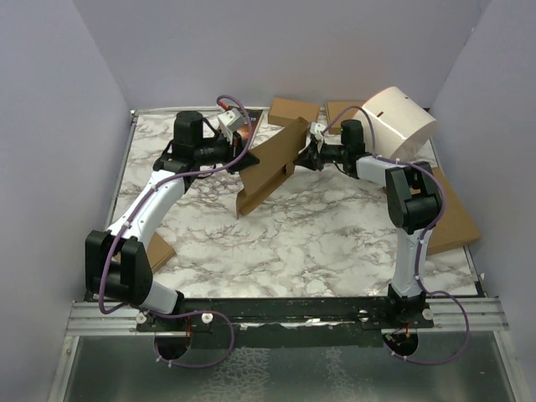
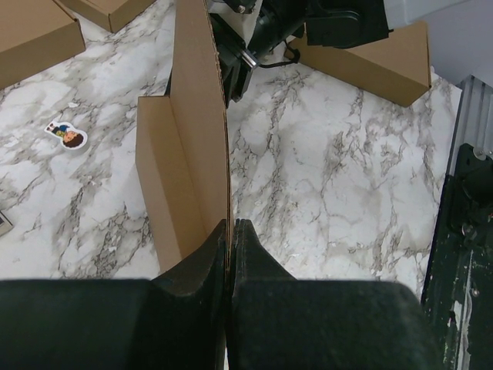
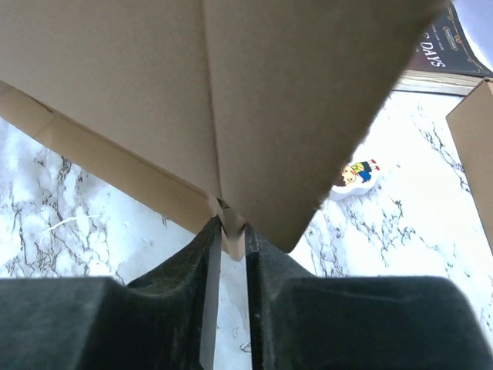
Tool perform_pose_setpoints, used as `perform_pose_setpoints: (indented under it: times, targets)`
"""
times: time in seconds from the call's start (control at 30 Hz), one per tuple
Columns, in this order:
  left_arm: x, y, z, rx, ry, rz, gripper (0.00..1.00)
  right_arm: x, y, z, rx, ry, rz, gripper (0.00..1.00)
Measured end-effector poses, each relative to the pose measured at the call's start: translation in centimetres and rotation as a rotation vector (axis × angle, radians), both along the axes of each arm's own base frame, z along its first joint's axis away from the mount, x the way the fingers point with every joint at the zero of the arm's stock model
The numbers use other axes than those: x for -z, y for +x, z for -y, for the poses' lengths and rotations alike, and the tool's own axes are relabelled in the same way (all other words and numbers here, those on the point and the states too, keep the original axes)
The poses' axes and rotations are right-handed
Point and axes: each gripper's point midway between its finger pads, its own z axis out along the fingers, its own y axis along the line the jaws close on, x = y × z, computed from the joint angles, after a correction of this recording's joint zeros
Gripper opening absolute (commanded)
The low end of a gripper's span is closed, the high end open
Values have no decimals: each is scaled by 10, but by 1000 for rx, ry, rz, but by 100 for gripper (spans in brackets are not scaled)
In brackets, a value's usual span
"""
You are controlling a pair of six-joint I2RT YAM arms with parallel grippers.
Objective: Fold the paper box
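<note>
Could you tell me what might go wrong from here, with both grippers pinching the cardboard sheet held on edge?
1. The left gripper pinches only the thin rim of the paper box, so the upright panel could slip out or crease.
2. The right gripper holds just a small corner where folds meet; pulling may tear it.
3. A small brown box lies close beyond the sheet and could get knocked.

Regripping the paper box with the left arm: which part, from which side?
Pinch the bare single-layer edge of the paper box, coming in edge-on from the left, where the left gripper bites now. The sheet stands upright and thin there; the folded flap beside it is bulkier.
</note>
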Motion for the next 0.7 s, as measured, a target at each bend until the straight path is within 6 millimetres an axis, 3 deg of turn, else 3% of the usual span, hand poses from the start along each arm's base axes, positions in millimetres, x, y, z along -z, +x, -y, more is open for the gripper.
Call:
perform_pose_setpoints:
  times: [0.13, 0.47, 0.53, 0.7]
  targets:
    - [0, 0, -1, -1, -5, -8, 0, -1, 2, 0, 0, 1, 4, 5]
    - [-2, 1, -4, -18, -21, -34, 1, 0, 1, 0, -1, 4, -11, 1]
    - [-3, 3, -6, -33, -25, -41, 4, -1, 1, 0, 0, 0, -29, 1]
    - [-12, 5, -14, -111, -35, -51, 31, -4, -2, 0, 0, -25, -108, 1]
